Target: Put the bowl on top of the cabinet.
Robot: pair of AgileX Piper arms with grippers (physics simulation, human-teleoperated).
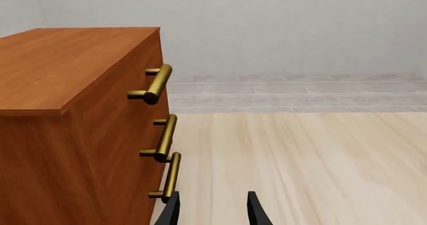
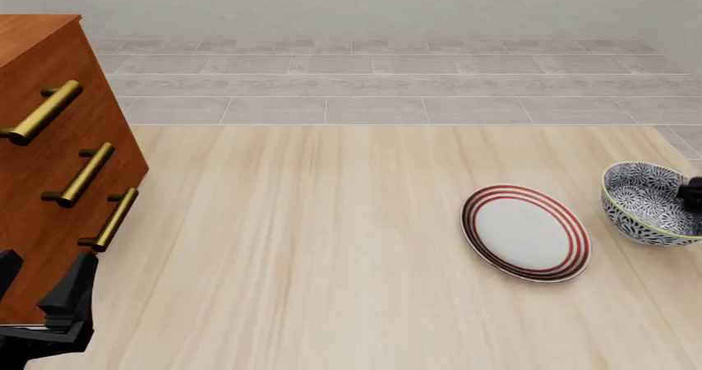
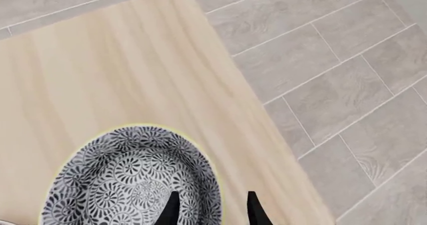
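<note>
The bowl (image 2: 647, 207), deep with a dark-blue-and-white floral pattern, stands near the table's right edge. In the right wrist view my right gripper (image 3: 212, 211) is open over the bowl (image 3: 127, 180), one finger inside its rim and one outside. The front view shows only a dark bit of that gripper (image 2: 693, 194) at the bowl's far-right side. The reddish-brown cabinet (image 2: 44, 164) with three brass handles stands at the far left. My left gripper (image 2: 39, 286) is open and holds nothing, in front of the cabinet's near end, away from its handles.
A flat white plate with red rings (image 2: 527, 232) lies just left of the bowl. The table's right edge (image 3: 267, 135) runs close past the bowl, with grey floor tiles beyond. Light wooden tabletop (image 2: 307, 238) spans between cabinet and plate.
</note>
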